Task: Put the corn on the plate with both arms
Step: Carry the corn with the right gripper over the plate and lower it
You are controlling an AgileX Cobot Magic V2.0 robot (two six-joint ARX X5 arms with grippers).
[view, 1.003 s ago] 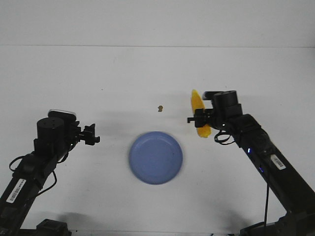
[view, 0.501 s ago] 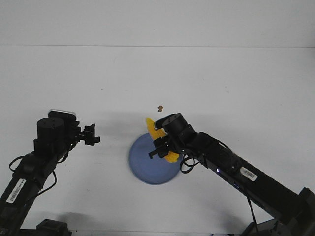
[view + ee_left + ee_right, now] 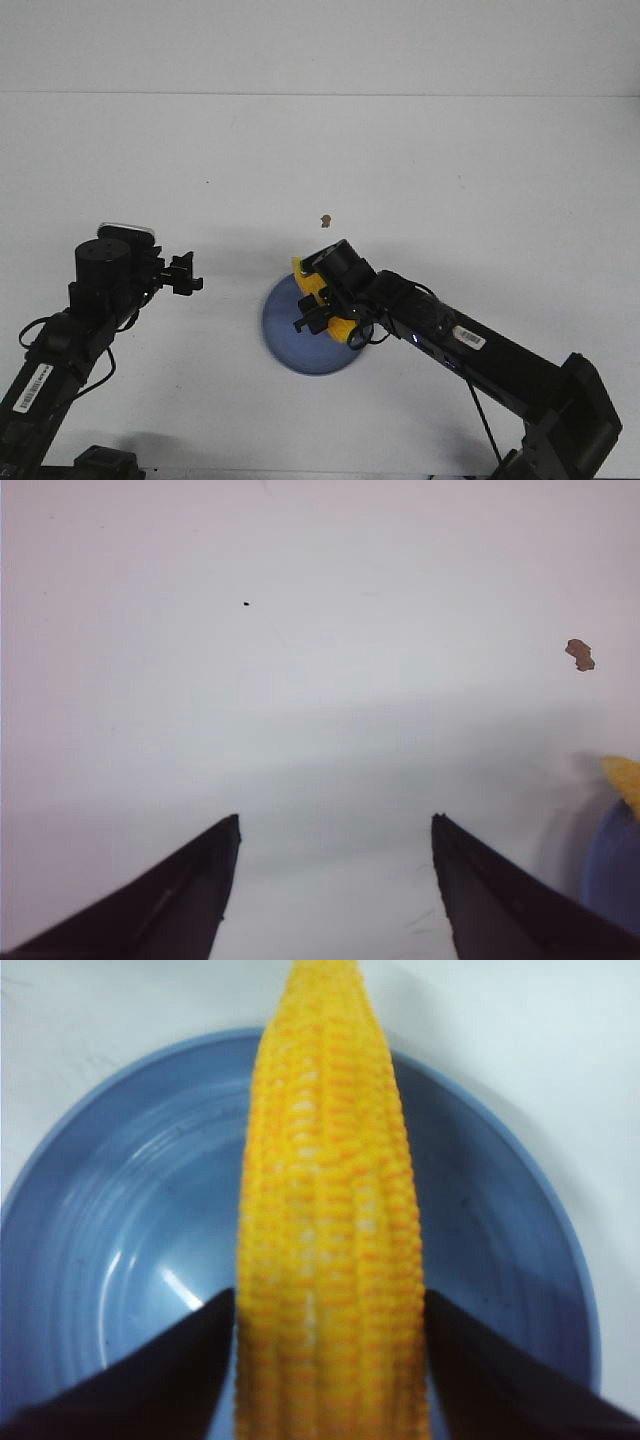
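Note:
My right gripper (image 3: 318, 312) is opening around the yellow corn (image 3: 325, 1210), its two fingers at the cob's sides. The cob is over the round blue plate (image 3: 95, 1250), the pointed tip reaching past the far rim. In the front view the corn (image 3: 308, 280) shows as yellow bits around the gripper above the plate (image 3: 285, 335) at the table's middle. To the left of the plate my left gripper (image 3: 184, 275) stands open over bare table, nothing between its fingers (image 3: 190, 885). The left wrist view catches a corner of the corn (image 3: 625, 777) and the plate (image 3: 612, 870).
A small brown crumb (image 3: 324, 220) lies on the white table behind the plate, also seen as a brown crumb (image 3: 579, 654) from the left wrist. A tiny dark speck (image 3: 246, 604) marks the table farther left.
My right arm swung left from the table's right side, carrying the corn over the plate, then sank a little lower and further left. The left arm has stayed still.

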